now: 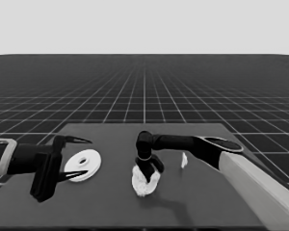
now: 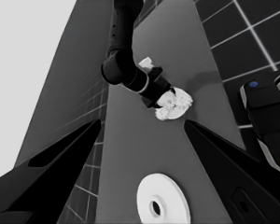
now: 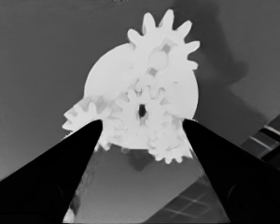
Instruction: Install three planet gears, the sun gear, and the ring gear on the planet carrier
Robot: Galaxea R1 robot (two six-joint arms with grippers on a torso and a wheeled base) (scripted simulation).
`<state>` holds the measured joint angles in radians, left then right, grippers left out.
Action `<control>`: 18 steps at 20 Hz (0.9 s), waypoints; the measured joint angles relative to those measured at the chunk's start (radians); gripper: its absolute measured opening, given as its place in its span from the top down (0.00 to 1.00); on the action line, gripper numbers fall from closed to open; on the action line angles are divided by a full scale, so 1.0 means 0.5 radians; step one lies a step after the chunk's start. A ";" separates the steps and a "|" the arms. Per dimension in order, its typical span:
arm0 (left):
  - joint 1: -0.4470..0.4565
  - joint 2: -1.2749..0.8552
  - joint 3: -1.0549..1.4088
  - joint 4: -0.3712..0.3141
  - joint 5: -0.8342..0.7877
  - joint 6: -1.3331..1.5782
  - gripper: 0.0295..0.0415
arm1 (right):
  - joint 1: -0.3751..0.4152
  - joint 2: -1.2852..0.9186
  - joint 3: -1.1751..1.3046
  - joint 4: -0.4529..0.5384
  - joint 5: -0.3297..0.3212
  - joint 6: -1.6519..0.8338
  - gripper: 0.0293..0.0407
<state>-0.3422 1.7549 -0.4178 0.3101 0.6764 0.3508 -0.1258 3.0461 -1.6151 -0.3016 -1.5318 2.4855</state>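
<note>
The smaller round part [image 1: 143, 185] lies mid-table with toothed gears on it. In the right wrist view its disc [image 3: 107, 79] carries three outer gears, one being [image 3: 164, 43], meshed around a centre gear [image 3: 140, 114]. My right gripper [image 3: 141, 123] hangs just over that centre gear, open, fingers standing clear on either side of it; the same gripper [image 1: 147, 172] reaches in from the right. The larger round part [image 1: 92, 163] lies flat at the table's left end, under my waiting left gripper [image 1: 88, 157], which is open and not holding it.
A thin white piece [image 1: 184, 160] stands just right of the right wrist. The right arm's pale forearm [image 1: 260, 185] fills the lower right corner. Dark machinery with blue lights [image 2: 266, 116] sits past the table's edge.
</note>
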 joint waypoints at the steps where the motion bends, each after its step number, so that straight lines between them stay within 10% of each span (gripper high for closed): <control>1: 0.000 0.000 0.000 0.000 0.000 0.000 0.25 | 0.000 0.000 0.000 0.000 0.000 0.004 0.24; 8: 0.000 0.000 0.000 0.000 0.000 0.000 0.25 | 0.000 0.000 0.000 0.000 0.000 0.010 0.19; 11: 0.000 0.000 0.000 0.000 0.000 0.000 0.25 | 0.229 -0.019 0.121 0.196 -0.059 -1.562 0.17; 18: 0.000 0.000 0.000 0.000 0.000 0.000 0.25 | 0.288 -0.024 0.136 0.254 -0.051 -1.980 0.19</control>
<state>-0.3422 1.7549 -0.4178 0.3101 0.6764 0.3508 0.0182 3.0342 -1.5471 -0.1744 -1.5573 1.4955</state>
